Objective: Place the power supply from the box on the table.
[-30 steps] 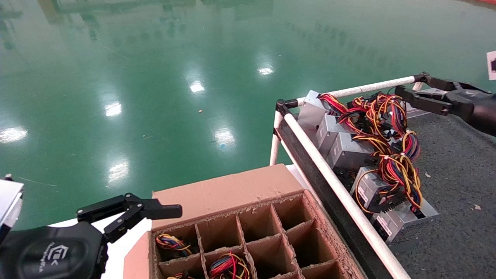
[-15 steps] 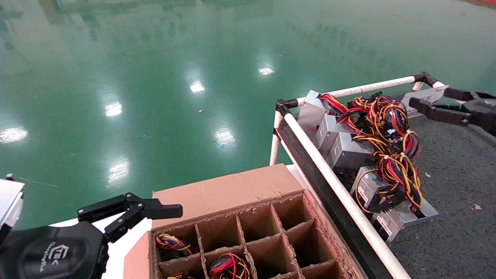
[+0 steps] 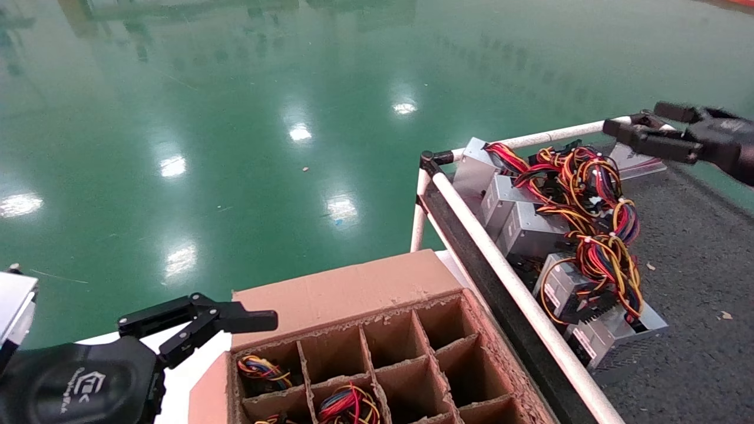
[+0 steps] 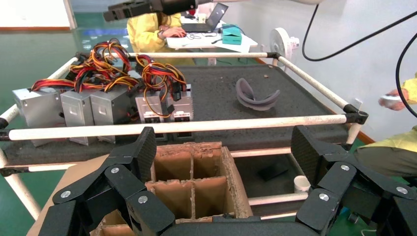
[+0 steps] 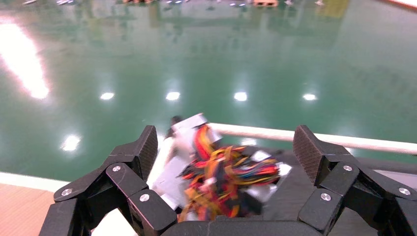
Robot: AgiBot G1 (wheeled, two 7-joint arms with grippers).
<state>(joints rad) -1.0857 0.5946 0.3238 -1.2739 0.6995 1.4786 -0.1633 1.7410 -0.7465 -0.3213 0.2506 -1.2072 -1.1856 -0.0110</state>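
While the left gripper (image 3: 235, 321) sits parked high beside the box (image 3: 353, 294), its jaws spread wide and holding nothing, the right gripper (image 3: 639, 126) hangs in the air over the far corner of the table (image 3: 695, 247), just above the white rail (image 3: 506, 277). Its jaws too stand wide apart with nothing between them; from its own wrist camera the two black fingers (image 5: 142, 152) frame the pile below without touching it.

Several power supplies (image 3: 533, 229) lie in a row on the table, pressed against the rail on the side nearest the box, their red, yellow and orange wires (image 3: 589, 194) heaped in a tangle on top. From the left wrist camera they stand side by side behind the rail, silver cases (image 4: 110, 105) facing outward. One more silver case (image 3: 639, 159) lies flat at the far corner, directly beneath the right gripper.

The box stands off the table's edge, its torn cardboard dividers forming square cells. Most of the visible cells are bare; the ones nearest the left gripper hold coloured wire bundles (image 3: 350, 406), so power supplies remain inside. A grey curved strap-like object (image 4: 255, 96) lies alone on the felt, well apart from the row.
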